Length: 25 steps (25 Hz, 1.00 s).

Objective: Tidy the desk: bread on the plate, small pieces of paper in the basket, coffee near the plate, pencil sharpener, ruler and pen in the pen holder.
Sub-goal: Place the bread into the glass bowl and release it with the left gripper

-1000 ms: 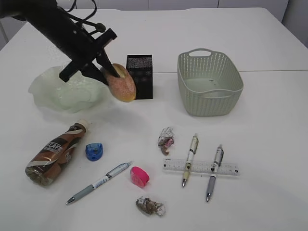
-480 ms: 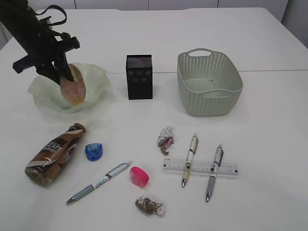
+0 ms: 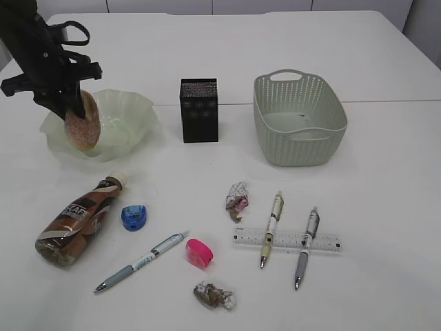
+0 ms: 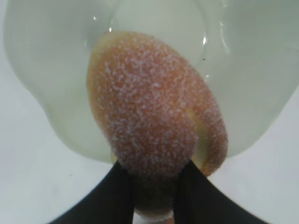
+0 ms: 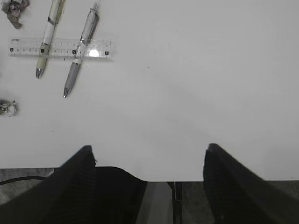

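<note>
Bread (image 3: pixel 83 128) now hangs from left hand (image 3: pixel 69 110) over plate (image 3: pixel 131 110).

three pens (image 3: pixel 141 263), two sharpeners (image 3: pixel 134 217), two wads (image 3: pixel 215 296)

You see the bread (image 3: pixel 83 127), a sugary golden-brown bun, tilted on end over the left side of the ruffled green plate (image 3: pixel 127 114) at far left. Near left, the coffee (image 3: pixel 77 222) lies on its side. The black pen holder (image 3: pixel 199 110) stands upright left of the basket (image 3: pixel 299 121). Two pens lie across the ruler (image 3: pixel 286 240) near right, with paper wads (image 3: pixel 237 196) close by.
</note>
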Available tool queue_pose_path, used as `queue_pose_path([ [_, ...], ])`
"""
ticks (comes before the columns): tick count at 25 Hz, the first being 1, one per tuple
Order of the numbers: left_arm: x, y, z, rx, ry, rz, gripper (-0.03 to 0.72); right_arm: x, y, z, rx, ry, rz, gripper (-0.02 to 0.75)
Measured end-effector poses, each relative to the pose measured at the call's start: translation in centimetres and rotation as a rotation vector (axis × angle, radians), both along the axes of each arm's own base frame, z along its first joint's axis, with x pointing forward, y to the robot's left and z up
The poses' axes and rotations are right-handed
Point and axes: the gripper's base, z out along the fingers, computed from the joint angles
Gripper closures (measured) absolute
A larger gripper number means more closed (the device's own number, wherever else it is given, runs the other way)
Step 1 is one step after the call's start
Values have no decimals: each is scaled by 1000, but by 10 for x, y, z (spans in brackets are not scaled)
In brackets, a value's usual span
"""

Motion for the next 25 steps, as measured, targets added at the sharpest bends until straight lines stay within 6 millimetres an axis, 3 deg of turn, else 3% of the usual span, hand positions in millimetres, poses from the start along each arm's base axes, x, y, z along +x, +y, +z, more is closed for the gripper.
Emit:
queue_pose_path([
  [11,14,4,4,56,-162,-20,536,0,0,0,0,0,0,211],
  [17,21,4,-10,91,-196,-100,517,0,0,0,0,0,0,211],
  [19,23,4,-11,92,-209,-105,464,0,0,0,0,0,0,211],
  [25,26,4,-10,92,-241,-106,154,0,0,0,2,0,0,211],
])
